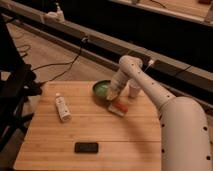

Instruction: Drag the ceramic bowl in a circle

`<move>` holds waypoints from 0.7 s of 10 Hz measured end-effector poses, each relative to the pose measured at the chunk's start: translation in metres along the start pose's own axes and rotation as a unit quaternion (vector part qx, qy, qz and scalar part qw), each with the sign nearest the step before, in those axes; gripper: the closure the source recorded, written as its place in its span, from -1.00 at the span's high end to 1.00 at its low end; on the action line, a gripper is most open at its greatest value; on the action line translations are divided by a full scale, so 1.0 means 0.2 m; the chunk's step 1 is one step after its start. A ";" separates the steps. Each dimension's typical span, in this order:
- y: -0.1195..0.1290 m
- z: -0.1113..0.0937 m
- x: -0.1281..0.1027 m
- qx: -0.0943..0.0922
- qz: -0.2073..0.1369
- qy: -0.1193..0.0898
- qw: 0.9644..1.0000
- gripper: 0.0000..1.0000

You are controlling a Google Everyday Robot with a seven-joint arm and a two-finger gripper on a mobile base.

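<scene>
The green ceramic bowl point(102, 89) sits at the far middle of the wooden table point(90, 130), round and shallow with a darker rim. My gripper point(112, 94) is at the bowl's right rim, reaching down from the white arm that comes in from the lower right. A small white cup point(134, 89) stands just right of the arm, near the table's far edge.
A white bottle point(62, 107) lies on the left of the table. A red and white packet point(118, 107) lies right below the gripper. A black flat device point(86, 147) lies near the front edge. Cables run over the floor behind the table.
</scene>
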 end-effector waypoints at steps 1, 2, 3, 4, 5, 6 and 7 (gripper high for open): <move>-0.06 0.00 -0.02 0.005 -0.004 0.004 1.000 -1.00; -0.11 0.02 -0.07 0.006 -0.014 0.010 1.000 -1.00; -0.16 0.04 -0.13 0.005 -0.028 0.016 0.999 -1.00; -0.19 0.08 -0.21 0.000 -0.045 0.018 0.999 -1.00; -0.19 0.11 -0.27 -0.005 -0.057 0.016 0.998 -1.00; -0.19 0.14 -0.34 -0.011 -0.072 0.010 0.997 -1.00; -0.16 0.18 -0.43 -0.022 -0.089 -0.003 0.996 -1.00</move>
